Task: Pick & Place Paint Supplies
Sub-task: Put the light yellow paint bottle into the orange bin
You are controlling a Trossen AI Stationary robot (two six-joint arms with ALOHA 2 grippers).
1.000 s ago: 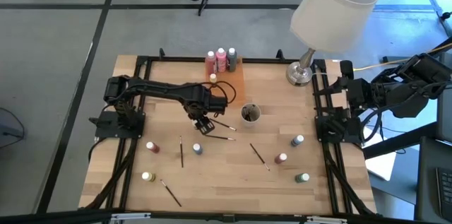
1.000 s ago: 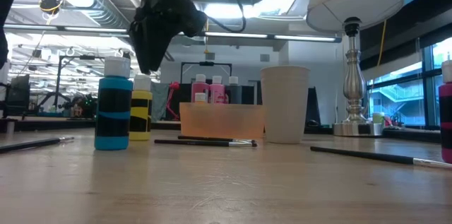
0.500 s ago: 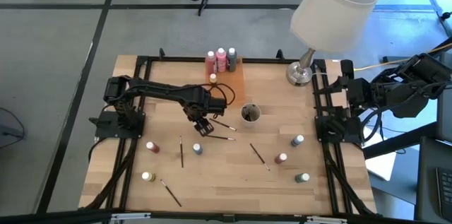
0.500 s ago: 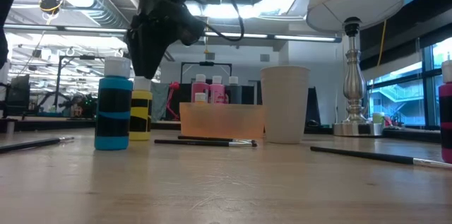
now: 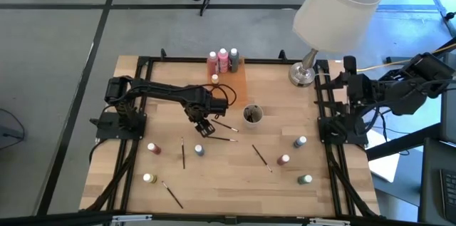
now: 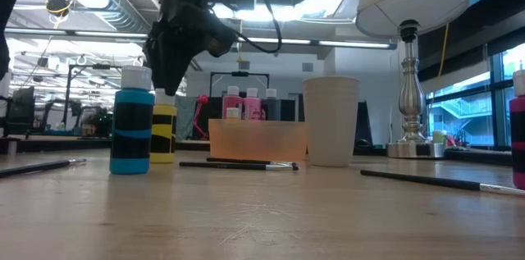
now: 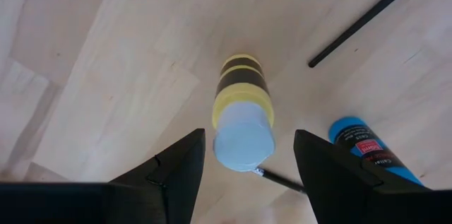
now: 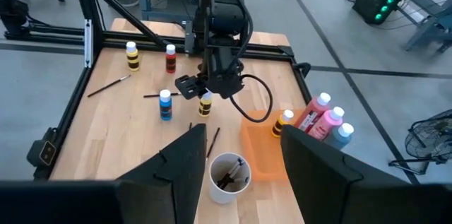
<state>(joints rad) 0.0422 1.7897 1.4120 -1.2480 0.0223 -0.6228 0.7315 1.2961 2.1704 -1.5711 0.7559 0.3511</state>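
Observation:
A yellow paint bottle (image 7: 242, 104) with a dark band and a white cap stands upright on the wooden table. My left gripper (image 7: 244, 174) points straight down over it, open, with one finger on each side of the cap and touching nothing. In the low view the gripper (image 6: 166, 79) hangs just above that bottle (image 6: 163, 133). A blue bottle (image 6: 132, 129) stands beside it. My right gripper (image 8: 244, 171) waits open, raised off the table's right edge.
An orange tray (image 5: 235, 82) at the far edge holds pink bottles (image 5: 223, 58). A cup (image 5: 252, 115) with brushes stands right of my left gripper. Loose bottles (image 5: 153, 147) (image 5: 283, 160) and brushes (image 5: 183, 153) (image 5: 260, 156) lie across the near half. A lamp (image 5: 335, 12) stands at the far right.
My left gripper has sunk a little toward the yellow bottle's cap, still open.

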